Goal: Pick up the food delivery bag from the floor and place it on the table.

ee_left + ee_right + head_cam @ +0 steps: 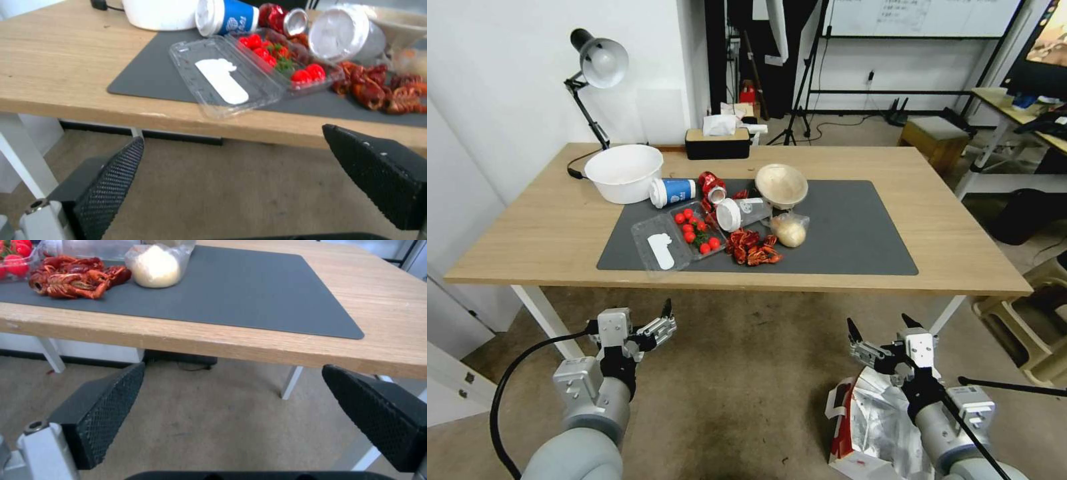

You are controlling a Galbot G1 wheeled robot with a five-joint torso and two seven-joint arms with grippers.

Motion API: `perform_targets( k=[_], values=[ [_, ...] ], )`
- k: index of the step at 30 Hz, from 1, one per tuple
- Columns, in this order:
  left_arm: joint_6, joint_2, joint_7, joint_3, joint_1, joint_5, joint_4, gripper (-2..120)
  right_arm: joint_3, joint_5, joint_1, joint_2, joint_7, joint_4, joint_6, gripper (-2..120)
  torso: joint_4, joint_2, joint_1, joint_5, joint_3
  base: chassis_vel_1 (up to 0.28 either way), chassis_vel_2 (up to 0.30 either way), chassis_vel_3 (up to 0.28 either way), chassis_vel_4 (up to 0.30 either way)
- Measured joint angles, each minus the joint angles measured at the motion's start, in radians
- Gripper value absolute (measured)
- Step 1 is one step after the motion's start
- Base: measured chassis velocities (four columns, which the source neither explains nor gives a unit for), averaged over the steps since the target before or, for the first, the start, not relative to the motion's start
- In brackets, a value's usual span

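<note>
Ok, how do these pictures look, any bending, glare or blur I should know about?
Head view: wide-angle bending, the table edge bows, and the food delivery bag foil glints. Left wrist view: soft blur on the clear tray and the crayfish. Right wrist view: mat evenly lit, no harsh glare.

Table (540, 227) stood ahead, mat (854, 233) laid along its middle. On mat's left part: open clamshell tray (677, 240) at near edge, tipped cup (672, 191) behind it, crayfish (752, 248) right of tray, bagged bun (790, 230) just right of those. Bowl (624, 172) off mat at far left, lamp (597, 67) behind it. Tissue box (718, 142) at far edge. Food delivery bag (870, 420) on floor, before table, at right, under right gripper (882, 327). Left gripper (666, 317) held before table's left half.
</note>
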Motion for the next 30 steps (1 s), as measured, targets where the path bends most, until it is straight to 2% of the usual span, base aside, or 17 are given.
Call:
perform_targets(
  k=[6,17,30],
  values=[
    [-0.053,-0.002,-0.002,-0.001,0.003,-0.003,0.014,100,0.0,-0.004,-0.002,0.0,0.0,-0.003,0.005,100,0.0,0.0,0.0,-0.0001,0.0,0.0,0.0,0.0,0.0],
    [-0.036,-0.006,-0.008,-0.004,0.004,-0.01,0.005,100,-0.004,-0.007,-0.001,0.0,-0.002,-0.008,0.007,100,-0.0001,-0.006,-0.003,0.0,-0.003,0.0,0.0,0.0,0.0],
    [-0.034,-0.005,0.012,-0.006,0.005,0.025,0.016,100,-0.005,-0.006,-0.002,0.0,-0.007,-0.01,0.006,100,-0.0001,-0.068,-0.03,-0.0001,-0.037,0.0,0.0,0.0,0.0]
  ],
)
